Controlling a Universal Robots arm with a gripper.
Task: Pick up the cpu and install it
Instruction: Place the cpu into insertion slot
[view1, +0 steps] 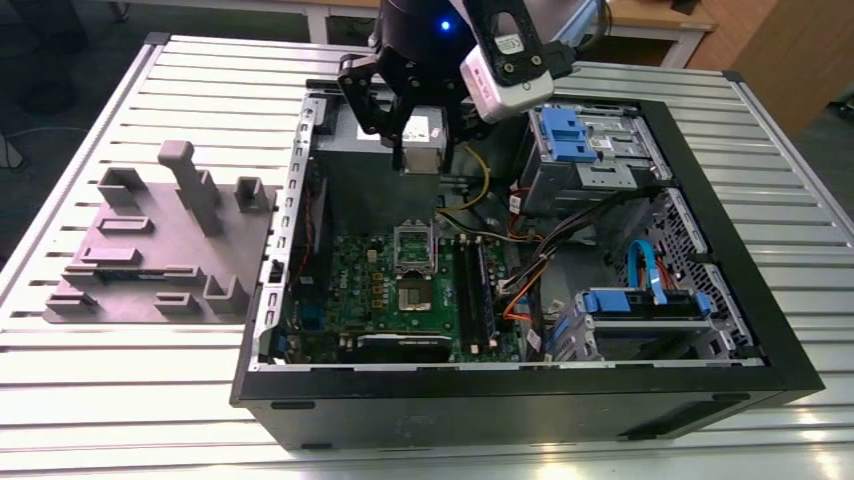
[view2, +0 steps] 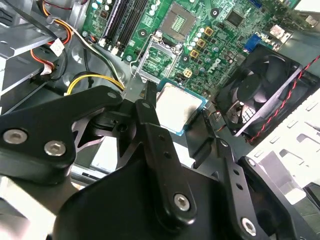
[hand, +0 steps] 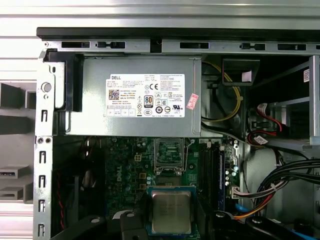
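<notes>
The fingers (view2: 150, 120) are closed on the cpu (view2: 179, 106), which is gripped by its opposite edges and held in the air inside the open case (view1: 747, 380), above the motherboard (view1: 387, 290) and apart from the socket (hand: 167, 152). Since only the thin rim is pinched, a slip or a tilt in the grip is judged the nearest risk; the chip could then drop onto the board. Further off, the raised metal frame (view2: 159, 60) of the socket stands in the way of any skewed descent and could be struck by a finger or a corner of the chip. At the socket itself, a wrong rotation or a seating that is not flat could bend the contacts. The yellow cables (view2: 95, 80) and the fan (view2: 260, 90) lie near enough to be brushed by the linkage. The cpu is seen as a small flat square, with a dull silver-grey metal top set on a thin blue-green rim, and it is held level with the top facing up.
</notes>
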